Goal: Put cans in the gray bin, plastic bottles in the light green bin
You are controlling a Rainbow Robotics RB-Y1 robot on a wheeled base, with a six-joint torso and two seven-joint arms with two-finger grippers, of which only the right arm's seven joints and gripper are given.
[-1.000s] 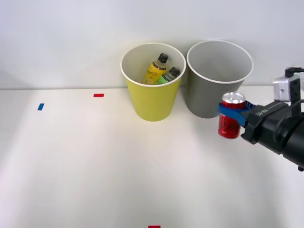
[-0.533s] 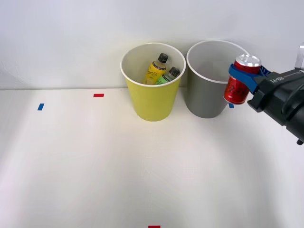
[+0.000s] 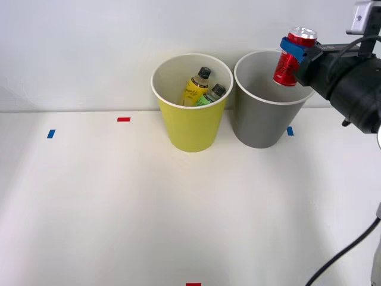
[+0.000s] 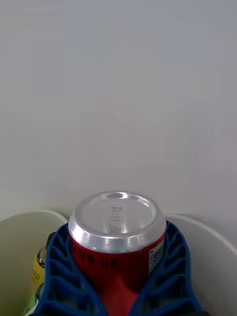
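My right gripper (image 3: 292, 50) is shut on the red can (image 3: 290, 59), holding it upright in the air over the right part of the gray bin's (image 3: 262, 122) opening. The wrist view has the can's silver top (image 4: 116, 219) close up, with the blue ribbed fingers (image 4: 170, 269) wrapped around its red body. The light green bin (image 3: 191, 128) stands just left of the gray one and holds the yellow bottle (image 3: 195, 88) and the green-label bottle (image 3: 211, 95), both leaning inside it. The yellow bottle's edge (image 4: 37, 269) shows beside the fingers.
Both bins stand at the back of the white table against a pale wall. Small tape marks lie on the table: blue (image 3: 51, 134), red (image 3: 124, 119), blue (image 3: 290, 131) and red (image 3: 193, 284). A dark cable (image 3: 351, 247) hangs at the right edge.
My right gripper has lifted the can from the air right of the gray bin, up and back, until it hangs over the bin's opening.
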